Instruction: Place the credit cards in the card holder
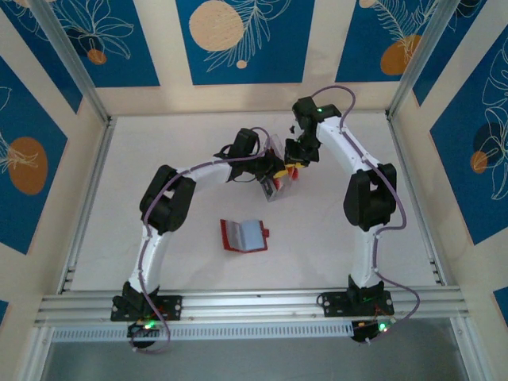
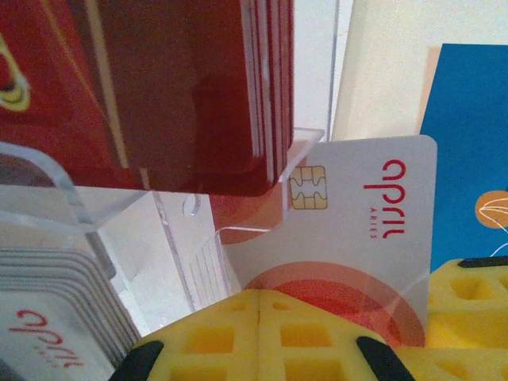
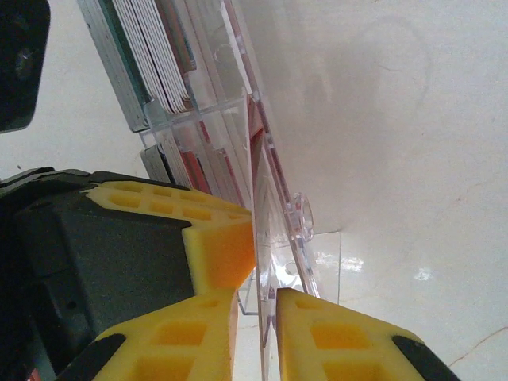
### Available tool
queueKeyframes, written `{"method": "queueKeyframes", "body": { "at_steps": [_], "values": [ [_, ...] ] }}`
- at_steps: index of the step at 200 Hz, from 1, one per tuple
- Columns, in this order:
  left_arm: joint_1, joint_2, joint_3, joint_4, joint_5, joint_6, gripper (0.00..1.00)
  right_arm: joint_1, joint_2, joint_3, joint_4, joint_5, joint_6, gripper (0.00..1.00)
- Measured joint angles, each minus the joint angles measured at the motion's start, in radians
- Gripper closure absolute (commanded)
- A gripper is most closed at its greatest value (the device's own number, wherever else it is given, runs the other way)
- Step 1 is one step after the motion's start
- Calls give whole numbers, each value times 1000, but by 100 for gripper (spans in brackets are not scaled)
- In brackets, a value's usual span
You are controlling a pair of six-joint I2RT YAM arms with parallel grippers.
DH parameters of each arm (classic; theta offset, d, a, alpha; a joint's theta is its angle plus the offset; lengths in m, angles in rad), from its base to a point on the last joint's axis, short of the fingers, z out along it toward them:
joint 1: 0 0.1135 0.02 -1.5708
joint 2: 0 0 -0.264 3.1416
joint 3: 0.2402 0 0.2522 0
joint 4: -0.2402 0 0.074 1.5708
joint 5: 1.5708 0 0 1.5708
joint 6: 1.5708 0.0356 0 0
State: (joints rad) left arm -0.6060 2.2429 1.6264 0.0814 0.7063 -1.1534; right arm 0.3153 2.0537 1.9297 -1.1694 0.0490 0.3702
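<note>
I see the card holder (image 1: 244,235) lying on the table (image 1: 159,159), in the middle, on the side of the arm bases. Behind it stands the clear box (image 1: 272,189), with stacks of credit cards (image 2: 182,87) in its compartments. The left gripper (image 2: 260,317) is at the box from the left, the right gripper (image 3: 266,305) from the right. One card (image 2: 357,214) stands just beyond the left gripper.

clear box (image 1: 274,193) part-hidden in the left wrist view (red card stack (image 2: 159,87) past the top edge)

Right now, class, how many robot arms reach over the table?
2: the left arm curves in from the left, the right arm from the right; none seems hidden.
</note>
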Motion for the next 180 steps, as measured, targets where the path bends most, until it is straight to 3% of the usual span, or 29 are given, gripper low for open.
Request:
{"method": "queueKeyframes", "body": {
  "at_steps": [43, 125, 180],
  "values": [
    [0, -2, -3, 1, 0, 0, 100, 5, 0, 2, -4, 1, -5, 100],
    [23, -85, -10, -18, 45, 4, 99, 8, 0, 55, -34, 4, -7, 100],
    [38, -328, -166, -94, 42, 77, 100, 27, -23, 71, -48, 31, -5, 100]
  ]
}}
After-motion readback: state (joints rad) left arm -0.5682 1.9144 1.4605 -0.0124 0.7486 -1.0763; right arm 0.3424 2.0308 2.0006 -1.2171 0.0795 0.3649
